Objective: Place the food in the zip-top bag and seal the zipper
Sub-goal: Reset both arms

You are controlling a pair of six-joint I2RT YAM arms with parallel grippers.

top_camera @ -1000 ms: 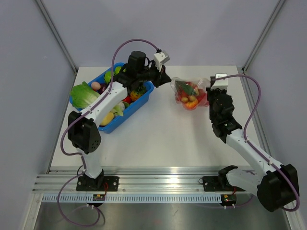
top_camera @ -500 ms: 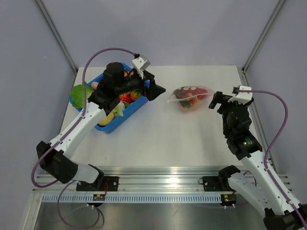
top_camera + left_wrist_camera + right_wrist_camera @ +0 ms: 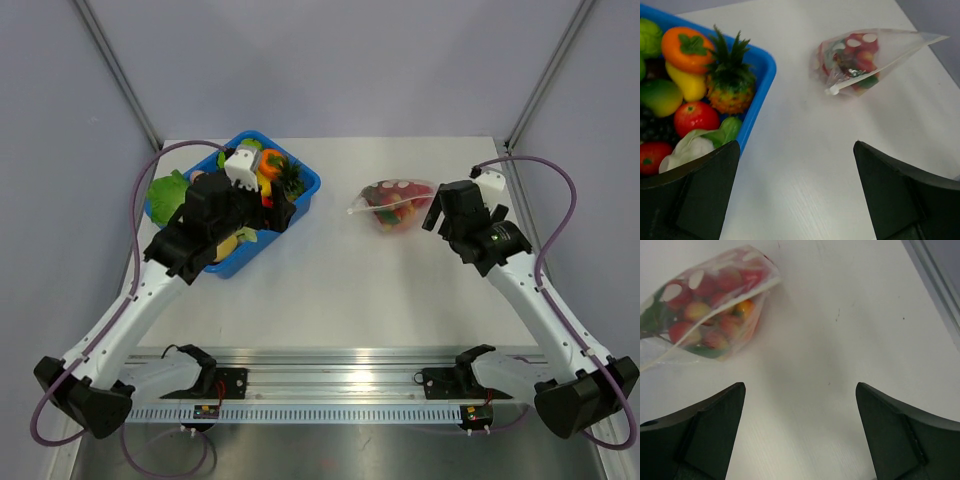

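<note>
Zip-top bag [image 3: 397,204] is lying flat right of centre in the top view, with food [image 3: 715,315] packed inside. Left gripper [image 3: 797,200], over by the blue bin [image 3: 766,61], and right gripper [image 3: 800,432] are both spread wide, holding nothing.

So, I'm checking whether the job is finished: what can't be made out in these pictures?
1. Zipper: too thin in any view to tell whether sealed; the right wrist view's edge crops the zip-top bag.
2. Blue bin: left arm covers much of it from above.
3. Food in the bag: blurred by crinkled plastic.
</note>
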